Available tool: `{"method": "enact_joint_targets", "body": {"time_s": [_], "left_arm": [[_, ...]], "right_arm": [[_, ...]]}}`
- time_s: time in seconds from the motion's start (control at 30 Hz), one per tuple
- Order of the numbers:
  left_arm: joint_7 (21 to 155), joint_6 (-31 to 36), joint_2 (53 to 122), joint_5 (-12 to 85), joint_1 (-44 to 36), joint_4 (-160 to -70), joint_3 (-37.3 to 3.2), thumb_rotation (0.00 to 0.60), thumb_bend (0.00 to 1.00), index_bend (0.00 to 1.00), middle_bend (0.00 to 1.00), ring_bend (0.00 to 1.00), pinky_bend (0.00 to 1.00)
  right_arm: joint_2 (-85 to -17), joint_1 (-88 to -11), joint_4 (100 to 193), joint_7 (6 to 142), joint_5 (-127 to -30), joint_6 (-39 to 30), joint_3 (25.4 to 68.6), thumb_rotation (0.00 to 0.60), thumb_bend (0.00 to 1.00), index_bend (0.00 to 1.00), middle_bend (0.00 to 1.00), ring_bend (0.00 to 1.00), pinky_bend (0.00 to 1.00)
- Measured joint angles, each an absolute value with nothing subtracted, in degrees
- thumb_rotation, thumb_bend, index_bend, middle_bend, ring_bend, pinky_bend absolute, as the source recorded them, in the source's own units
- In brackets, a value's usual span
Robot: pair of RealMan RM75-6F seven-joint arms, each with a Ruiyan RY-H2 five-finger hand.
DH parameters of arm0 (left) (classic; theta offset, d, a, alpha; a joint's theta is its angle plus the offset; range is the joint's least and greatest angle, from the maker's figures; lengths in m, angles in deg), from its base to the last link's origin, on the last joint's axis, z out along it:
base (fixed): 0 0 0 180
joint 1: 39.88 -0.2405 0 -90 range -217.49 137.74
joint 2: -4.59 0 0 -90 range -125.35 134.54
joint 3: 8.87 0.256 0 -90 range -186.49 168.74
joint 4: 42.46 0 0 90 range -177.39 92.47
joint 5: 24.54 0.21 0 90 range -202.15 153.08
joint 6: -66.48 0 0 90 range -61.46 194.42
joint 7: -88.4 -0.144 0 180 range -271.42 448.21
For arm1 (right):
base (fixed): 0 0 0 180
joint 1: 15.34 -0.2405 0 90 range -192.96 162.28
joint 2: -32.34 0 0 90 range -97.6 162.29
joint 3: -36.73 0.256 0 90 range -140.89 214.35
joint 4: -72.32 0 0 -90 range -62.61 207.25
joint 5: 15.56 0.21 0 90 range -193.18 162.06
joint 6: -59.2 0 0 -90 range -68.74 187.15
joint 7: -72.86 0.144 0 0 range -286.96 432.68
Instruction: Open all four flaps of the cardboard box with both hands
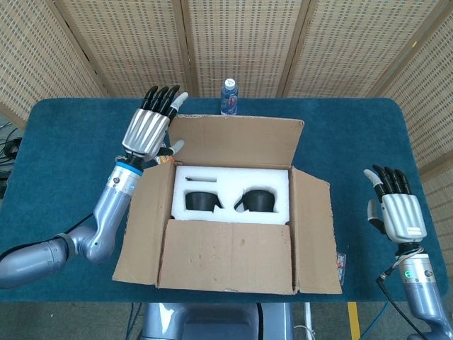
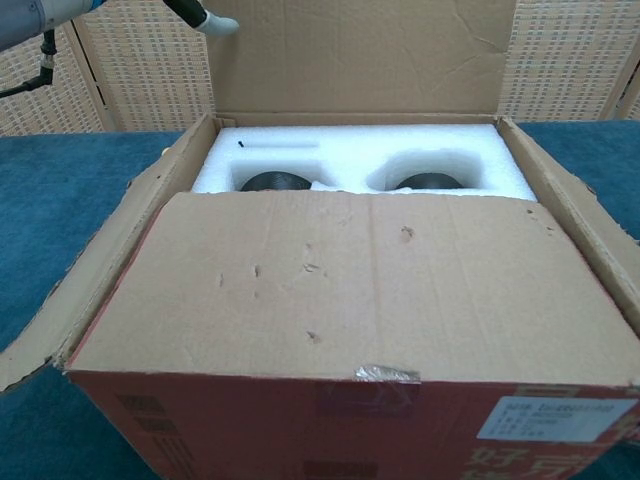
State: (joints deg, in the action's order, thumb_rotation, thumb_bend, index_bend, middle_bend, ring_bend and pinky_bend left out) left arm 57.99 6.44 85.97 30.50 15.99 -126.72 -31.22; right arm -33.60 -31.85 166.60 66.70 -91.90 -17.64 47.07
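Note:
The cardboard box (image 1: 226, 273) stands mid-table. Its far flap (image 1: 237, 142) is raised upright, and the left flap (image 1: 145, 227) and right flap (image 1: 313, 234) are spread outward. The near flap (image 1: 226, 255) still lies flat over the front half. A white foam insert (image 1: 233, 185) with two dark items shows inside. My left hand (image 1: 150, 127) is at the far flap's left edge, fingers straight and thumb touching the edge. In the chest view its thumb tip (image 2: 212, 22) shows beside the far flap (image 2: 355, 55). My right hand (image 1: 396, 207) is open, well right of the box.
A water bottle (image 1: 228, 98) stands behind the far flap. A small object (image 1: 341, 263) lies by the box's front right corner. Blue cloth covers the table (image 1: 71, 156), and wicker screens close off the back.

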Motion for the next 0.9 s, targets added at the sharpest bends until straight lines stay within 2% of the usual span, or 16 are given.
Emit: {"method": "enact_joint_targets", "body": {"time_s": [0.27,0.5,0.6,0.67,0.73,0.9], "left_arm": [[58.1,7.1,84.7,28.3,16.0,-127.0,-31.1,0.473,0.28,0.00,0.00,0.00,0.00],[61.5,8.1,81.1,28.7,14.2,-131.3,-30.4,0.477,0.27,0.11,0.00,0.00,0.00],[65.3,10.0,78.8,28.3,13.0,-134.9,-30.2,0.383,0.25,0.15,0.00,0.00,0.00],[68.0,11.8,77.0,28.1,12.2,-137.5,-30.0,0.256,0.22,0.21,0.00,0.00,0.00],[70.7,14.2,74.6,28.2,11.2,-140.4,-29.5,0.189,0.20,0.26,0.00,0.00,0.00],[76.8,18.5,69.8,31.1,8.9,-145.7,-27.7,0.165,0.20,0.33,0.00,0.00,0.00]], "right_arm": [[-33.6,-31.8,166.7,66.7,-92.0,-17.6,47.0,0.600,0.72,0.12,0.08,0.00,0.01],[-33.7,-32.0,167.1,66.3,-92.2,-17.4,46.9,0.600,0.72,0.12,0.08,0.00,0.01],[-33.7,-32.0,167.2,65.9,-92.1,-17.2,46.8,0.600,0.72,0.12,0.08,0.00,0.01],[-33.8,-32.0,167.3,65.7,-92.1,-17.1,46.6,0.600,0.72,0.12,0.08,0.00,0.01],[-33.8,-32.1,167.3,65.6,-92.1,-17.0,46.6,0.600,0.72,0.12,0.08,0.00,0.01],[-34.0,-32.2,167.5,65.2,-92.0,-16.8,46.7,0.600,0.72,0.12,0.08,0.00,0.01]]}}
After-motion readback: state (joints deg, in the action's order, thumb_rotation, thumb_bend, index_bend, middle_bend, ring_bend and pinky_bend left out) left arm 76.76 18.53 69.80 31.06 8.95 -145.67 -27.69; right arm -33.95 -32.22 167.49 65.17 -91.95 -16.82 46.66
